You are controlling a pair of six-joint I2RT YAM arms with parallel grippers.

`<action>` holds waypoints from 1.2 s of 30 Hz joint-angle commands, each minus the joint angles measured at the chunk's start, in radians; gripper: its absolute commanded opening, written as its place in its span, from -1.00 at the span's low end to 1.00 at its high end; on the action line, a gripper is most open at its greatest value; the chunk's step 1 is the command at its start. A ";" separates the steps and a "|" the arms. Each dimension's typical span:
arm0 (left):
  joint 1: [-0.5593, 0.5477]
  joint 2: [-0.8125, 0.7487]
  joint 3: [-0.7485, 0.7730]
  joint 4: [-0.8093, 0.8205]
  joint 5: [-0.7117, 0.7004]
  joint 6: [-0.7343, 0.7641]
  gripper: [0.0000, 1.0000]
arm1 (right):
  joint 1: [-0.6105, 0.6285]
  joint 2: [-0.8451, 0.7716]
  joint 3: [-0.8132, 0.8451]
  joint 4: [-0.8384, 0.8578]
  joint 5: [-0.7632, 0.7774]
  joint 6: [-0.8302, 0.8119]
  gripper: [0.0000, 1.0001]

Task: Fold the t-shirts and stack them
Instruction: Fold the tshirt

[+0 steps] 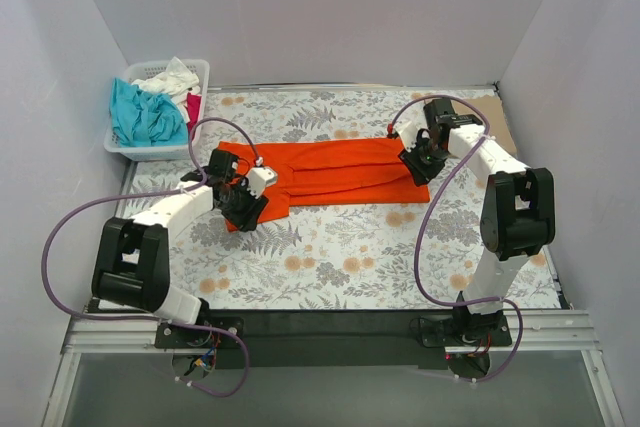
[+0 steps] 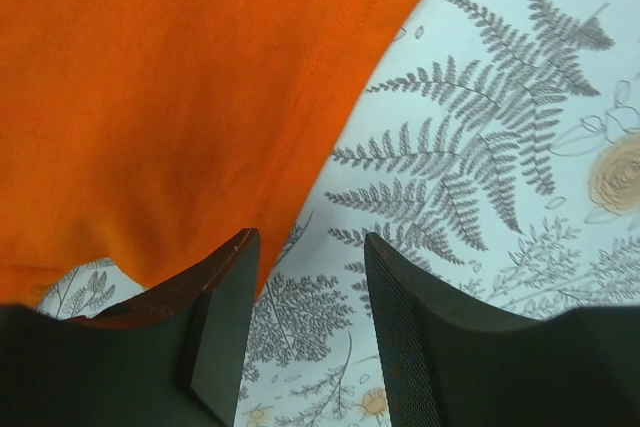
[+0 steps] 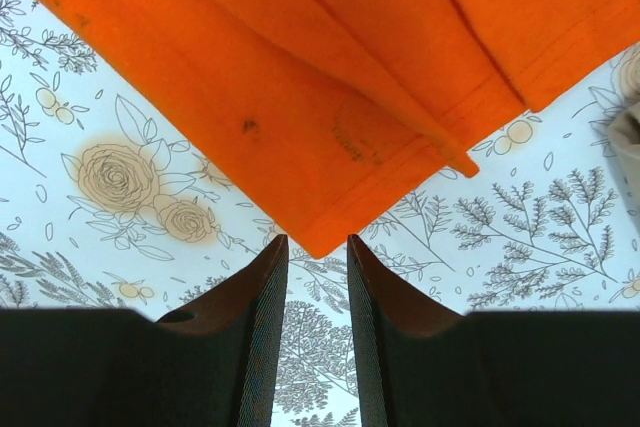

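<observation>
The orange t-shirt [image 1: 335,171] lies flat in the middle of the table, folded lengthwise into a long band that runs from my left side to my right. Its layers overlap along the band, with stitched hems showing at both ends.

My left gripper [image 1: 244,203] sits low over the near-left corner of the band. Its fingers [image 2: 224,319] are partly open. The shirt's edge reaches the tip of one finger, and between the two I see only the printed fern pattern. I am not gripping any cloth there.

My right gripper [image 1: 416,167] is at the opposite end, by the near-right corner. Its fingers [image 3: 264,329] stand close together with a narrow slit between them. The pointed corner of the shirt lies just ahead of the tips, lined up with that slit but not inside it.

Under the shirt is a floral tablecloth [image 1: 330,257] printed with roses and ferns, which covers the whole work surface. At the edge of the right wrist view a bit of tan cloth [image 3: 628,139] shows, apart from the orange shirt.

At the far-left corner stands a white slatted basket [image 1: 150,153] holding a crumpled teal shirt [image 1: 145,117], a white shirt [image 1: 170,78] and a pink-red shirt [image 1: 193,105]. It is well apart from both of my grippers.
</observation>
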 commanded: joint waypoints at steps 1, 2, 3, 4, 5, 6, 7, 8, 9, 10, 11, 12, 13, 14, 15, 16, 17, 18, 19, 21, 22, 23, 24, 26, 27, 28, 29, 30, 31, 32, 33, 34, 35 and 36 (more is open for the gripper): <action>-0.019 0.028 -0.029 0.095 -0.077 -0.031 -0.12 | -0.003 -0.041 -0.007 -0.020 -0.031 0.023 -0.37; -0.027 0.042 -0.037 0.113 -0.100 -0.028 -0.11 | -0.005 -0.041 -0.007 -0.021 -0.031 0.020 -0.37; -0.030 0.048 -0.044 0.119 -0.110 -0.019 -0.11 | -0.005 -0.041 -0.009 -0.021 -0.032 0.018 -0.37; -0.038 0.055 -0.055 0.123 -0.119 -0.016 -0.11 | -0.005 -0.041 -0.009 -0.020 -0.031 0.017 -0.37; -0.038 0.074 -0.061 0.129 -0.123 -0.013 -0.11 | -0.003 -0.041 -0.009 -0.020 -0.029 0.015 -0.37; -0.039 0.085 -0.067 0.132 -0.146 -0.011 -0.11 | -0.005 -0.041 -0.012 -0.021 -0.029 0.015 -0.37; -0.041 0.095 -0.073 0.135 -0.157 -0.010 -0.12 | -0.005 -0.037 -0.013 -0.021 -0.029 0.015 -0.36; -0.039 0.106 -0.086 0.149 -0.163 -0.010 -0.13 | -0.003 -0.037 -0.016 -0.020 -0.031 0.015 -0.36; -0.039 0.108 -0.089 0.153 -0.174 -0.010 -0.24 | -0.005 -0.035 -0.022 -0.020 -0.032 0.015 -0.35; -0.041 0.106 -0.089 0.156 -0.174 -0.014 -0.31 | -0.005 -0.035 -0.025 -0.017 -0.034 0.014 -0.35; -0.041 0.105 -0.086 0.153 -0.173 -0.019 -0.43 | -0.005 -0.035 -0.027 -0.018 -0.035 0.014 -0.35; -0.041 0.106 -0.071 0.146 -0.171 -0.023 -0.53 | -0.003 -0.035 -0.028 -0.018 -0.037 0.012 -0.35; -0.039 0.108 -0.058 0.137 -0.162 -0.031 -0.74 | -0.006 -0.034 -0.029 -0.018 -0.038 0.009 -0.35; -0.039 0.109 -0.044 0.111 -0.159 -0.037 -0.85 | -0.005 -0.032 -0.029 -0.018 -0.038 0.009 -0.35; -0.041 0.108 -0.006 0.098 -0.153 -0.043 -0.93 | -0.005 -0.032 -0.025 -0.018 -0.038 0.007 -0.35; -0.041 0.103 0.012 0.087 -0.147 -0.046 -1.00 | -0.008 -0.031 -0.022 -0.018 -0.038 0.006 -0.35; -0.039 0.092 0.041 0.063 -0.143 -0.054 -1.00 | -0.009 -0.034 -0.021 -0.018 -0.037 0.004 -0.35; -0.039 0.091 0.069 0.046 -0.137 -0.054 -1.00 | -0.009 -0.032 -0.019 -0.020 -0.037 0.001 -0.35; -0.039 0.091 0.136 0.031 -0.134 -0.057 -1.00 | -0.011 -0.035 -0.019 -0.020 -0.037 -0.002 -0.35; -0.039 0.100 0.239 -0.003 -0.134 -0.063 -1.00 | -0.012 -0.035 -0.021 -0.020 -0.038 -0.005 -0.35; -0.038 0.108 0.273 -0.006 -0.136 -0.063 -1.00 | -0.012 -0.034 -0.019 -0.018 -0.038 -0.008 -0.35; -0.036 0.129 0.305 -0.015 -0.143 -0.063 -1.00 | -0.014 -0.034 -0.019 -0.018 -0.040 -0.009 -0.36; -0.033 0.141 0.346 -0.017 -0.149 -0.063 -1.00 | -0.014 -0.031 -0.018 -0.018 -0.040 -0.010 -0.35; -0.009 0.230 0.510 -0.003 -0.160 -0.066 -1.00 | -0.017 -0.020 -0.010 -0.017 -0.047 -0.008 -0.35; -0.009 0.230 0.511 -0.003 -0.160 -0.066 -1.00 | -0.017 -0.017 -0.010 -0.017 -0.048 -0.008 -0.35; -0.003 0.252 0.541 0.004 -0.168 -0.066 -1.00 | -0.018 -0.015 -0.009 -0.015 -0.049 -0.008 -0.35; 0.002 0.297 0.586 0.020 -0.174 -0.065 -1.00 | -0.020 -0.012 -0.004 -0.015 -0.049 -0.006 -0.32; 0.005 0.321 0.610 0.024 -0.176 -0.063 -1.00 | -0.020 -0.008 -0.001 -0.015 -0.051 -0.006 -0.30; 0.019 0.365 0.627 0.035 -0.174 -0.063 -1.00 | -0.020 -0.004 0.001 -0.014 -0.051 -0.006 -0.27; 0.023 0.387 0.658 0.059 -0.177 -0.066 -1.00 | -0.021 -0.003 0.002 -0.014 -0.052 -0.003 -0.23; 0.028 0.411 0.673 0.066 -0.177 -0.069 -1.00 | -0.021 0.003 0.007 -0.015 -0.052 -0.005 -0.21; 0.039 0.452 0.690 0.069 -0.174 -0.077 -1.00 | -0.023 0.005 0.010 -0.015 -0.052 -0.003 -0.20; 0.045 0.470 0.718 0.083 -0.170 -0.083 -1.00 | -0.025 0.006 0.010 -0.015 -0.054 -0.003 -0.19; 0.050 0.486 0.727 0.089 -0.165 -0.089 -1.00 | -0.023 0.009 0.011 -0.015 -0.054 -0.003 -0.18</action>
